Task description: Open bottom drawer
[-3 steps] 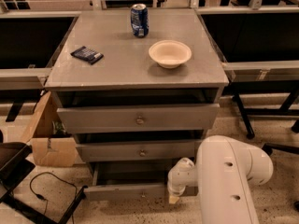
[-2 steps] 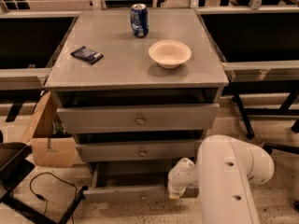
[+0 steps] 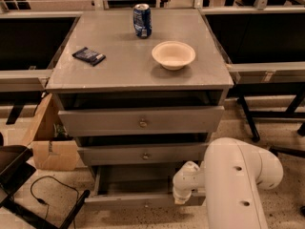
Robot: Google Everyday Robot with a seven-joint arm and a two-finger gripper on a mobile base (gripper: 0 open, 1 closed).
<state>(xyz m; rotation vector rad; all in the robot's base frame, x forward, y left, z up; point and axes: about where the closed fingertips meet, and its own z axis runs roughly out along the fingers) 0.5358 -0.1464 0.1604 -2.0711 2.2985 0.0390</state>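
Observation:
The grey cabinet has three drawers. The bottom drawer (image 3: 128, 200) is pulled out near the floor, and I look down into its open inside; its knob is visible. The middle drawer (image 3: 143, 154) and the top drawer (image 3: 140, 120) each show a small brass knob and stand slightly out. My white arm (image 3: 238, 185) reaches in from the lower right. My gripper (image 3: 183, 191) is at the right end of the bottom drawer's front edge, its tips hidden behind the wrist.
On the cabinet top (image 3: 119, 70) are a blue can (image 3: 142, 20), a cream bowl (image 3: 173, 55) and a dark packet (image 3: 88, 56). A cardboard box (image 3: 50, 142) stands at the left. A black chair base and cable (image 3: 43, 199) lie at the lower left.
The bottom drawer has slid a little further out toward me with the gripper at its front. The other drawers and the things on top have not moved.

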